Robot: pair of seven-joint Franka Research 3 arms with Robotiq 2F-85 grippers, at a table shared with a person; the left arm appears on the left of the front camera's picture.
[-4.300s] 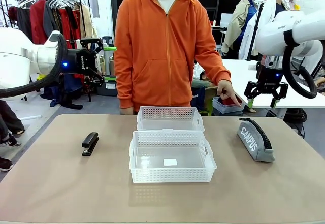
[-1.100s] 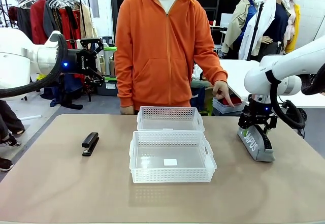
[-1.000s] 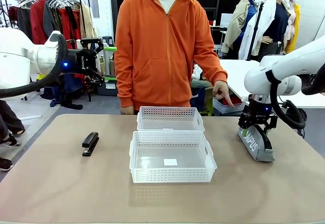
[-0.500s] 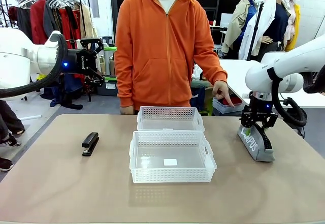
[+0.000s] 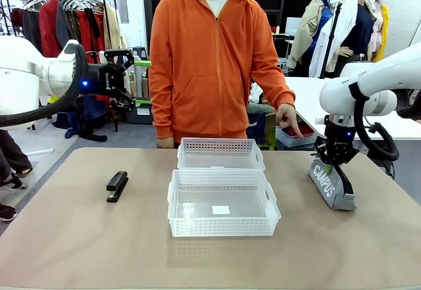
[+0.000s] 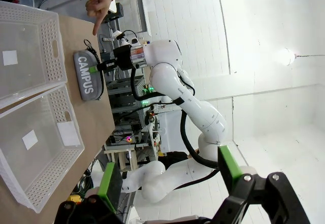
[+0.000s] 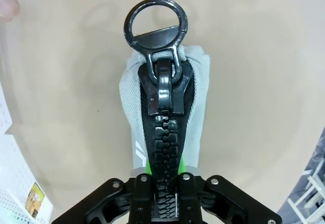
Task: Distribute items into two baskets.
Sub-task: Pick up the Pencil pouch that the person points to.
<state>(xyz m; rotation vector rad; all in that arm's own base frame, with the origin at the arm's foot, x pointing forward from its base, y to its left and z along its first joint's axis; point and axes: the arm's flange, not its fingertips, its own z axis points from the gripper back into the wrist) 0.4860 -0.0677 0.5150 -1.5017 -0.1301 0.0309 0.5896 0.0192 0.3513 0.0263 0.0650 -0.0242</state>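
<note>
The grey pouch with white "CAMPUS" lettering lies on the right side of the table. My right gripper stands over its far end, shut on the black zip ridge. In the right wrist view the jaws pinch the pouch along its zip, below the ring pull. The black stapler lies on the left side of the table. Two white lattice baskets stand in the middle, the far one behind the near one. My left gripper hangs open, high above the table's far left edge; marks it in its own view.
A person in an orange hoodie stands at the far edge, one hand pointing down towards the pouch's side. The left wrist view shows the pouch and both baskets from afar. Bare tabletop lies in front of the baskets.
My right gripper's jaws have closed on the pouch's zip ridge and the arm's wrist has come down. The left arm, the stapler and the baskets have not moved.
</note>
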